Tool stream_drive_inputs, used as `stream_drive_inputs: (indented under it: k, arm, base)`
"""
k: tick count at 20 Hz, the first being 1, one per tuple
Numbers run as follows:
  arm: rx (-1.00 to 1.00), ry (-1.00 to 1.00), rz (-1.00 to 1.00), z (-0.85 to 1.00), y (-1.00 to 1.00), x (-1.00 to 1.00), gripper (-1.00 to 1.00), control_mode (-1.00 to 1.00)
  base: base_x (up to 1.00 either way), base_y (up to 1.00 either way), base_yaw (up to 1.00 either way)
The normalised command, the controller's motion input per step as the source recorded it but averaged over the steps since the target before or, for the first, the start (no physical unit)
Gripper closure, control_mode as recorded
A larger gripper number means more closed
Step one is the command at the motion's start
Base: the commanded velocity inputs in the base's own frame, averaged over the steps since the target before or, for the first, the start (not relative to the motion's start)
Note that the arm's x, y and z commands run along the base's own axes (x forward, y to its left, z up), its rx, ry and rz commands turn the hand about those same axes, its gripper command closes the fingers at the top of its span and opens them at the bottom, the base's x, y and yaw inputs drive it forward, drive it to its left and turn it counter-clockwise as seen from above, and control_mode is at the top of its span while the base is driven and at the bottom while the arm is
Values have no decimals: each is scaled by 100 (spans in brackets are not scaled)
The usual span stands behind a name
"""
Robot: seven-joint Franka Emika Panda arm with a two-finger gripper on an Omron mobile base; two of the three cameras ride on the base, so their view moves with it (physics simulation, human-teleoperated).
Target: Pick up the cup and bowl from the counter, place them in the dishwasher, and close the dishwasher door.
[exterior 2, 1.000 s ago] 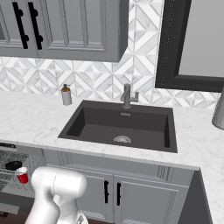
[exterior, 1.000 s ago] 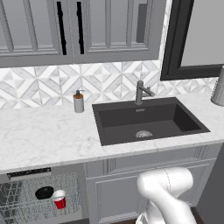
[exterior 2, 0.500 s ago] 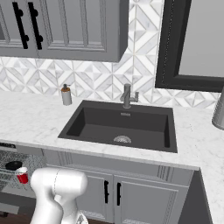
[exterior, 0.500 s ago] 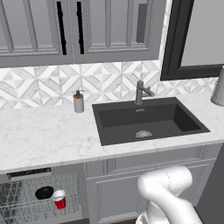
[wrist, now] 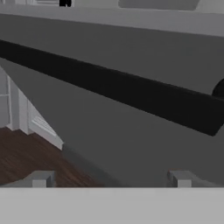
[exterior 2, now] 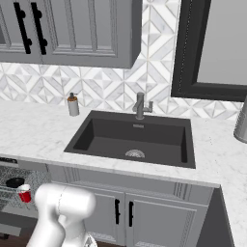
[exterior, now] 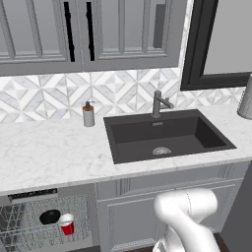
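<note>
Dishwasher door point(wrist: 131, 144) down; cup point(exterior: 67, 225), bowl point(exterior: 49, 216) racked.
Gripper point(wrist: 109, 178) spread, empty, nr handle point(wrist: 109, 87); fingers may slip off, door stays ajar.

The arm point(exterior: 184, 216) is smooth, glossy white — rounded, bulbous segments — with small grey finger tips point(wrist: 40, 179).
</note>
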Motion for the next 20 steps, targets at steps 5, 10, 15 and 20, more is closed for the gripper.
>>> stream_drive_inputs:
  k: [5, 10, 15, 20]
  arm:
    - [0, -18, 0, -55, 0, 71, -100, -100]
    - [0, -28, 0, -54, 0, 81, -100, -100]
    - [2, -36, 0, -43, -18, 80, -100, -100]
    - [10, -36, -3, -14, -47, 97, -100, -100]
  base:
    - [0, 0, 0]
    - [0, 0, 0]
    - [0, 0, 0]
    - [0, 0, 0]
